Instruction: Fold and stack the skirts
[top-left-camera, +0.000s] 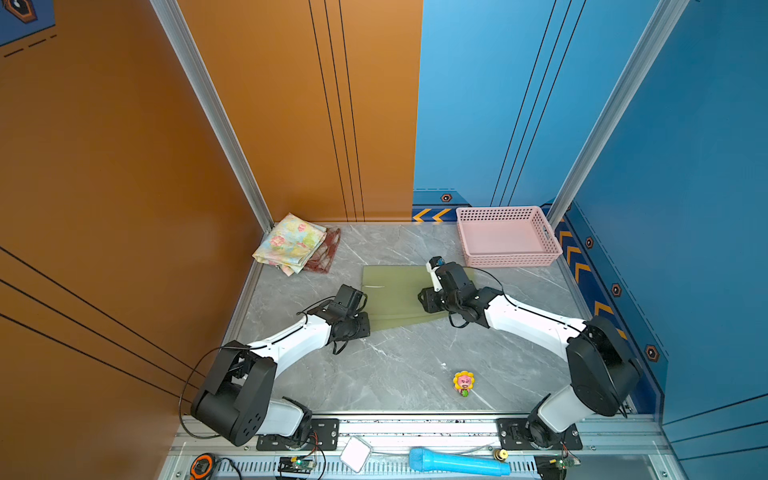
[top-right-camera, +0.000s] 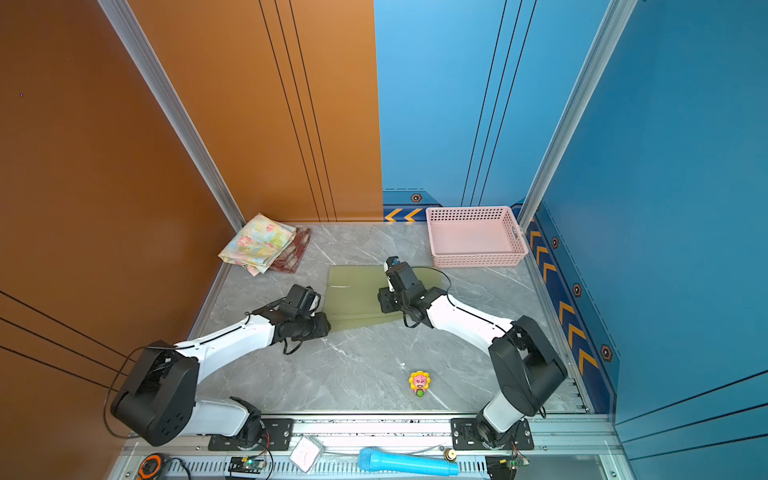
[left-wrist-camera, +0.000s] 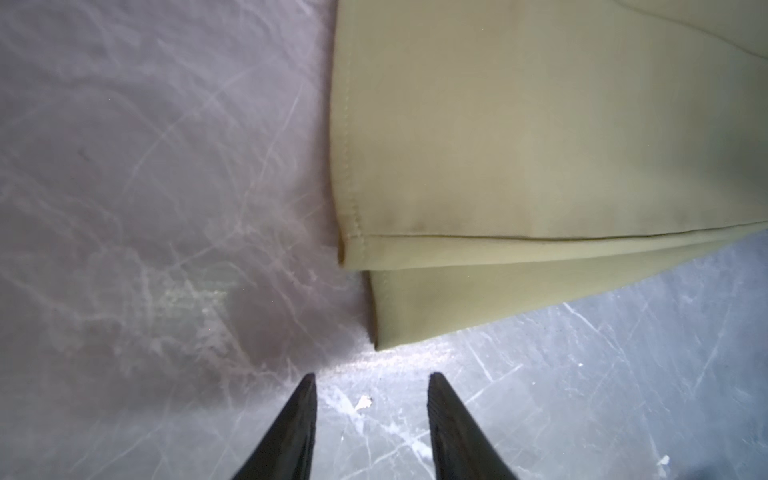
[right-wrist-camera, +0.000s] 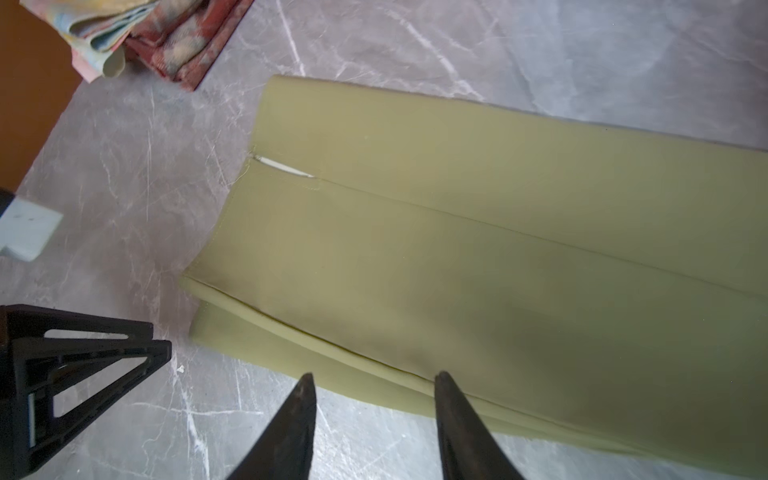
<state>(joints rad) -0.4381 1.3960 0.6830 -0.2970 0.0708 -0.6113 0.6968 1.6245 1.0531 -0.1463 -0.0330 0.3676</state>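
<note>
The olive green skirt (top-left-camera: 395, 297) (top-right-camera: 359, 297) lies folded flat mid-table, its layers offset along the near edge. My left gripper (left-wrist-camera: 372, 376) is open and empty over bare table, just short of the skirt's near-left corner (left-wrist-camera: 386, 328). My right gripper (right-wrist-camera: 375, 374) is also open, its tips hovering over the skirt's near edge (right-wrist-camera: 365, 378) with no cloth pinched. The floral skirt (top-left-camera: 289, 243) (top-right-camera: 257, 243) lies folded on the plaid skirt (top-left-camera: 326, 255) (top-right-camera: 293, 253) in the back-left corner.
A pink perforated basket (top-left-camera: 511, 259) (top-right-camera: 478, 261) stands at the back right. A small flower toy (top-left-camera: 463, 383) (top-right-camera: 419, 383) sits near the front edge. A blue microphone (top-left-camera: 457, 462) lies on the front rail. Walls close in on the left, back and right.
</note>
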